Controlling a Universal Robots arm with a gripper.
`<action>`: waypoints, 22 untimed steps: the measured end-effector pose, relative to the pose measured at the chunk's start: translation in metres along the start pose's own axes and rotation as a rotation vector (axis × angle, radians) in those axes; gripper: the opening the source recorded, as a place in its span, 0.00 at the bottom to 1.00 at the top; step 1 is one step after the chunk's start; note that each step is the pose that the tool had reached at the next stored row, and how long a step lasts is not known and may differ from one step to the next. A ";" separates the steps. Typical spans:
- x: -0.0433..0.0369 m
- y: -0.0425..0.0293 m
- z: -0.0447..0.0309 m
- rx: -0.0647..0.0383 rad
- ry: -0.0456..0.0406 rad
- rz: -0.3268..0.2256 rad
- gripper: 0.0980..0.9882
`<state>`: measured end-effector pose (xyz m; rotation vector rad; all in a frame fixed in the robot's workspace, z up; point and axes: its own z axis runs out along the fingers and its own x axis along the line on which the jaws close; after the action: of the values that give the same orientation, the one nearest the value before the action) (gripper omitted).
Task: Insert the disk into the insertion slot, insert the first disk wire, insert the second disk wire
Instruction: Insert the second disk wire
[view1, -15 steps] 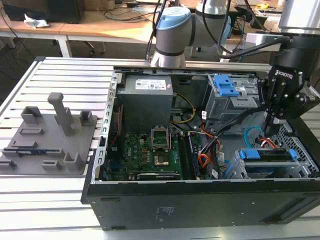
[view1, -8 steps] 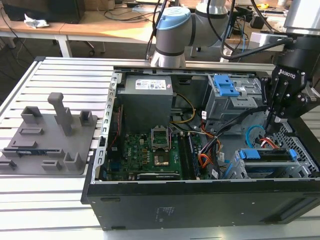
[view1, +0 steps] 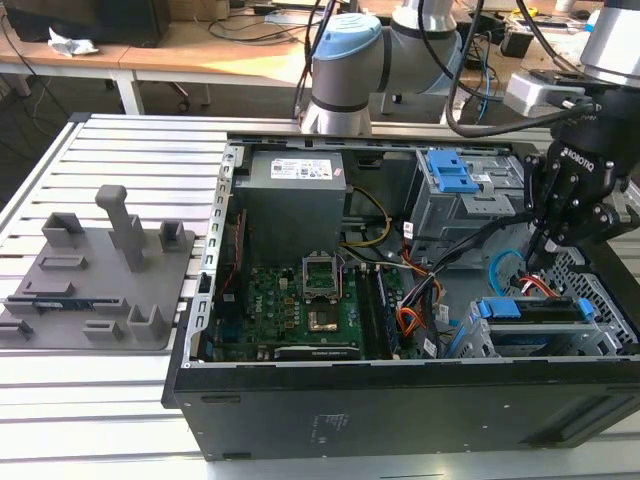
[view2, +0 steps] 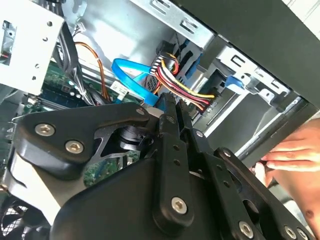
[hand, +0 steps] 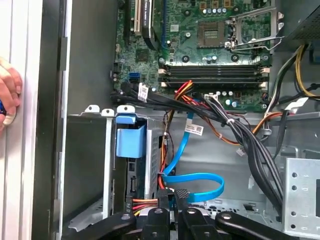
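Observation:
The disk (view1: 530, 311), in its blue frame (hand: 131, 141), sits inside the grey insertion slot (view1: 592, 277) at the exterior view's right. My gripper (view1: 533, 262) hangs just behind the disk, fingers pointing down. In both wrist views the fingers (hand: 163, 199) stand close together, shut on the plug end of the second disk wire (hand: 200, 183), whose light blue loop (view2: 131, 75) curls away from them. The first disk wire (view1: 541, 286), red-orange, runs to the back of the disk right beside the gripper (view2: 169, 103). Whether either plug is fully seated is hidden.
A taller grey cage with a blue latch (view1: 450, 175) stands behind the gripper. Thick black and orange cable bundles (hand: 240, 132) cross between motherboard (view1: 300, 300) and bays. A person's hand (view2: 292, 155) is out beyond the case's outer wall. A grey fixture plate (view1: 95, 270) lies outside the case.

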<state>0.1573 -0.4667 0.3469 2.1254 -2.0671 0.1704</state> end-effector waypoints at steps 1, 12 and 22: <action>0.0035 0.0007 0.0008 0.000 -0.0009 0.000 0.07; 0.0263 0.0100 -0.0025 0.012 -0.0867 -0.001 0.07; 0.0479 0.0106 0.0011 0.018 -0.2012 -0.004 0.07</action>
<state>0.1483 -0.5141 0.3558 2.2399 -2.1760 -0.0267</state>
